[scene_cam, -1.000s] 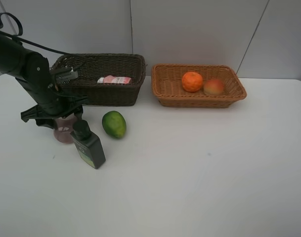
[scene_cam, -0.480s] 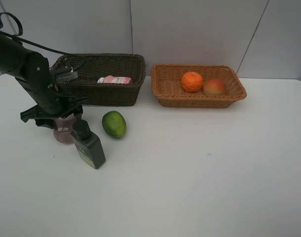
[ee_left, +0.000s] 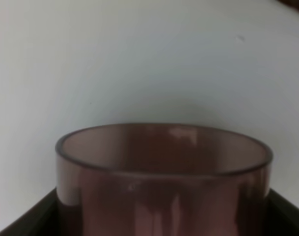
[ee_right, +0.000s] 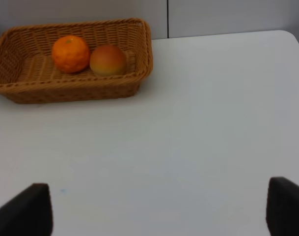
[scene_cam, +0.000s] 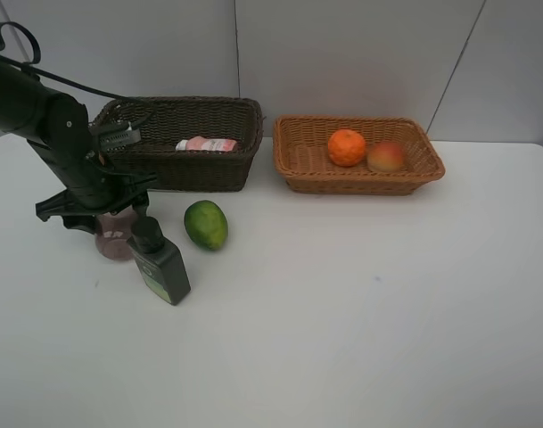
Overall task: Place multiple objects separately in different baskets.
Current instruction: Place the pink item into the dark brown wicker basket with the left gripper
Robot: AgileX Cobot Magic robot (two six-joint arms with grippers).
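Nearest us on the surface (scene_cam: 342, 312) stands the dark green bottle (scene_cam: 160, 266). Its black cap is just beside the mauve cup (scene_cam: 114, 241). The left pincer (scene_cam: 100, 212) is lowered over that cup, which rests on the surface, not yet in a basket. The green fruit (scene_cam: 206, 225) lies near, to the right.

We judge the step in hand to be taking the cup. To do it well, we would press evenly on opposite walls, gently, since the thin rim may flex. We would then lift straight up so the bottle's cap is not knocked.

Farther back, the dark brown basket (scene_cam: 200, 171) holds the pink bottle (scene_cam: 207, 144), so the cup likely belongs there. The tan basket (scene_cam: 360, 184) holds the orange (scene_cam: 347, 147) and the red-yellow fruit (scene_cam: 387, 158).

The left wrist view shows what the high camera hides: dark fingers flank the cup on both sides, and the cup looks empty. They already press it. Only the right wrist view shows the right pincer (ee_right: 159, 206), spread wide and holding nothing.
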